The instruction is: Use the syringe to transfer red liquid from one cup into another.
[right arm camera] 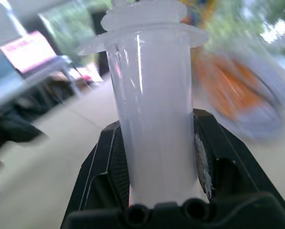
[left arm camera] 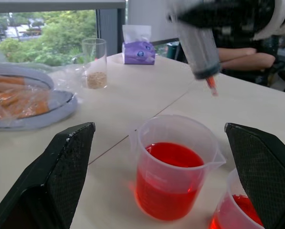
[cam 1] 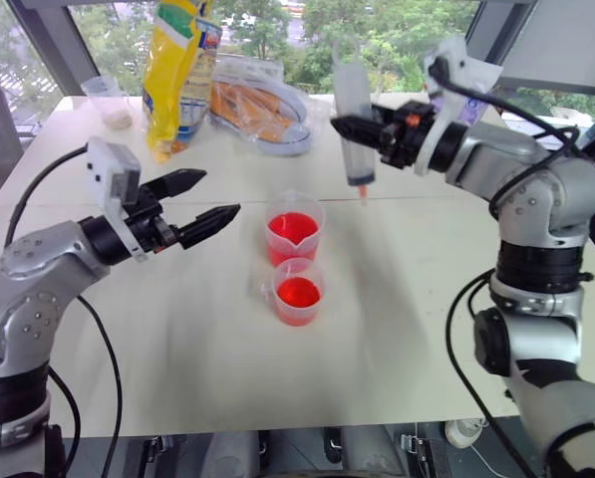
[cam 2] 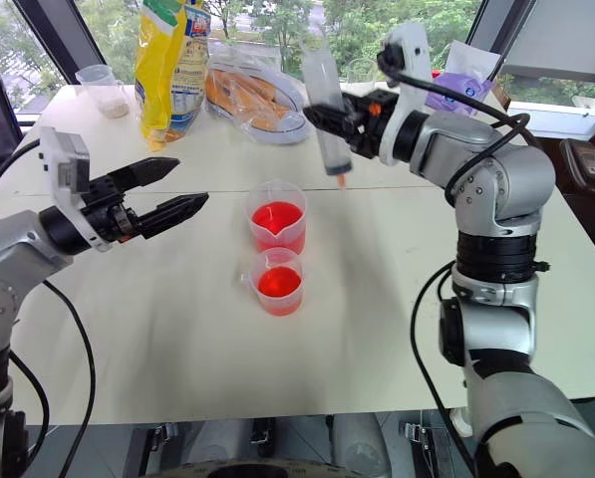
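Left eye view: my right jaws [cam 1: 349,125] squeeze the syringe [cam 1: 354,110] up high, left jaws [cam 1: 210,202] wide, so its red tip could drip on the counter [cam 1: 177,329].

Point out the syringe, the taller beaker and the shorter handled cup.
syringe [cam 1: 354,110], left eye view, on the clear barrel.
taller beaker [cam 1: 294,237], left eye view, on its red-filled front wall.
shorter handled cup [cam 1: 298,296], left eye view, on the red liquid inside.

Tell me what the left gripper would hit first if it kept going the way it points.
Probably the taller cup of red liquid: seen from the wrist, it sits between the open left gripper fingers, with the shorter cup just beside. Depth is hard to judge.
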Robot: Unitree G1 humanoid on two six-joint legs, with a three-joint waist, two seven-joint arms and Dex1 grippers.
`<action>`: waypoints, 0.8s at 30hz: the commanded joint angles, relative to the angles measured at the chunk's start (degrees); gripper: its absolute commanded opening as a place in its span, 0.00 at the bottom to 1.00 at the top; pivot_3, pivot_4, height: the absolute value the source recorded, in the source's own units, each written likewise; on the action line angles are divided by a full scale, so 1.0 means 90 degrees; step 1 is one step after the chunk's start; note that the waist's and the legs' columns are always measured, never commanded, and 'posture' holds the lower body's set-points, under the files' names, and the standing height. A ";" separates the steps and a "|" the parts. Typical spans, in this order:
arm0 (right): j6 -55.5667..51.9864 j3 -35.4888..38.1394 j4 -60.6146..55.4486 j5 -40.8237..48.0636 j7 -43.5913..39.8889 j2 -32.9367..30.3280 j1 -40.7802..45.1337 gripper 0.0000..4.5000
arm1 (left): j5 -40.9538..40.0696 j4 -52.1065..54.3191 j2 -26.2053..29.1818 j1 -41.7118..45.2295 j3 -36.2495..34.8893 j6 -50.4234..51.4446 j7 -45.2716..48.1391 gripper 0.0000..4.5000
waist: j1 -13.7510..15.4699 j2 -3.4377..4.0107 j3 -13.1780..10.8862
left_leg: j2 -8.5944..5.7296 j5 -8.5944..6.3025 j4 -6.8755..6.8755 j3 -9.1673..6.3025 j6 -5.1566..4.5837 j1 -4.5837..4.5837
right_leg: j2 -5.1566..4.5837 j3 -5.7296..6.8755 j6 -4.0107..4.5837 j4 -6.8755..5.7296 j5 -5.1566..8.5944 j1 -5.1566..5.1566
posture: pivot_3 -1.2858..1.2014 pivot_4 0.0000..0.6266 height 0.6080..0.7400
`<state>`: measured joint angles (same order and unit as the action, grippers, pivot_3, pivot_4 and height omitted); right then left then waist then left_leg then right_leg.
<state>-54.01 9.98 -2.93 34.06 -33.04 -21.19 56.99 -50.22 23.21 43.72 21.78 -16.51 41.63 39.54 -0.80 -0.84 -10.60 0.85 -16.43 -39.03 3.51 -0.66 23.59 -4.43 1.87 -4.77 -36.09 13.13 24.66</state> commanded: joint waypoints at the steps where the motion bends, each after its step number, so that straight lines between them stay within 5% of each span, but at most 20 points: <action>1: 0.0956 0.0179 -0.0043 0.0219 -0.0059 0.0529 -0.0014 0.32 | -0.0068 -0.0127 0.0119 0.0322 0.0002 0.0028 0.0195 1.00 | -0.0004 0.0000 0.0000 | 0.0000 0.0000 0.0000 0.0001 0.0000 0.0000 | 0.0000 0.0000 0.0000 -0.0001 0.0000 0.0000 | 0.52 0.24 1.00; 11: 0.3189 -0.0521 0.0379 -0.0233 -0.0708 0.1570 -0.1307 0.32 | -0.0053 -0.0267 0.0180 0.0633 -0.0060 0.0095 0.0243 1.00 | -0.0006 0.0001 0.0000 | -0.0002 0.0001 0.0000 -0.0002 0.0002 -0.0001 | -0.0002 0.0000 -0.0006 -0.0001 -0.0004 -0.0002 | 0.52 0.24 1.00; 24: 0.5060 -0.1385 0.1179 -0.1350 -0.1073 0.1715 -0.2348 0.32 | 0.0142 -0.0472 -0.0044 0.1028 0.0265 -0.0003 0.0171 1.00 | -0.0008 0.0003 -0.0002 | -0.0001 0.0007 0.0000 -0.0002 0.0013 -0.0009 | -0.0001 0.0000 -0.0006 -0.0007 -0.0004 -0.0005 | 0.52 0.24 1.00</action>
<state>-11.15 -2.07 8.55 22.72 -41.94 -5.65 35.45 -49.21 18.60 43.55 29.62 -14.22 42.29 41.08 -0.87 -0.82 -10.62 0.83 -16.36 -39.03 3.49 -0.54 23.52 -4.44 1.86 -4.82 -36.16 13.10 24.62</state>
